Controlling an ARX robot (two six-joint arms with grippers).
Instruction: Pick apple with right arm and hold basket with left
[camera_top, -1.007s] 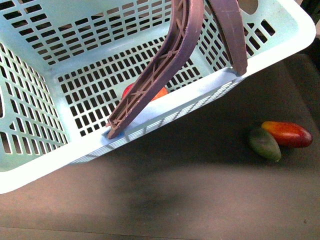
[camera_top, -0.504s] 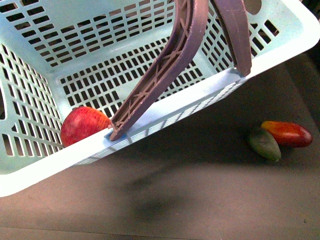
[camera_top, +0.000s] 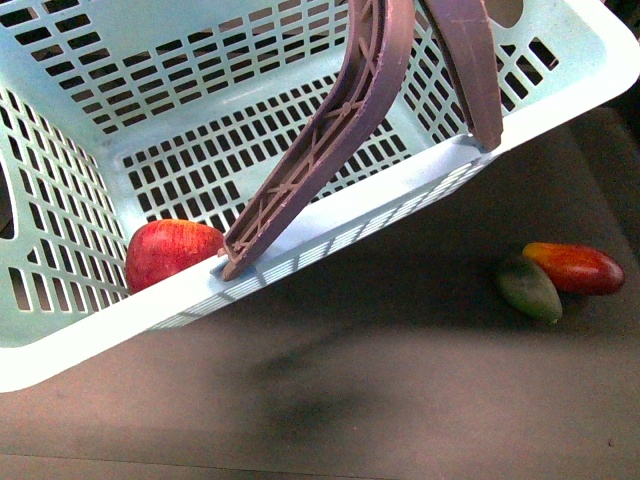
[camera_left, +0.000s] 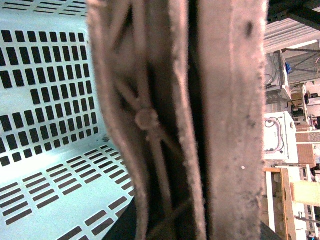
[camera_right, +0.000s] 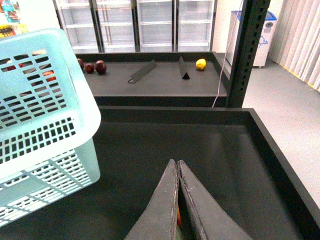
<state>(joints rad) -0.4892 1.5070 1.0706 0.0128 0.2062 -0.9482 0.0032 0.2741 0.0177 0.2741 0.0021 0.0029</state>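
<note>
At far left of the front view: apple (camera_top: 170, 252), red with a pale patch, inside the basket (camera_top: 60, 345). It rests on the slotted floor in the low near corner, touching the near wall, just beside the foot of one handle.

Basket: mint-green, slotted, tilted. Its near rim is low at left and high at right, with shadow on the desk (camera_top: 400, 400) beneath.

Handles (camera_top: 330, 140): two, brown-maroon, swung up together and running out of the top edge.

Right of the basket, on the desk: green mango (camera_top: 528, 287) and red mango (camera_top: 580, 268), side by side and touching, well apart from the apple.

Left hand: not seen. The left wrist view is filled by the two handles close up, with basket wall beside them, so its grip cannot be told.

Right hand (camera_right: 177, 165): clenched, fingers (camera_right: 160, 210) pressed together with nothing between the tips. It hangs over the desk near the basket's outer corner, apart from it. An orange sliver shows in the gap near the finger roots, too small to identify.
</note>
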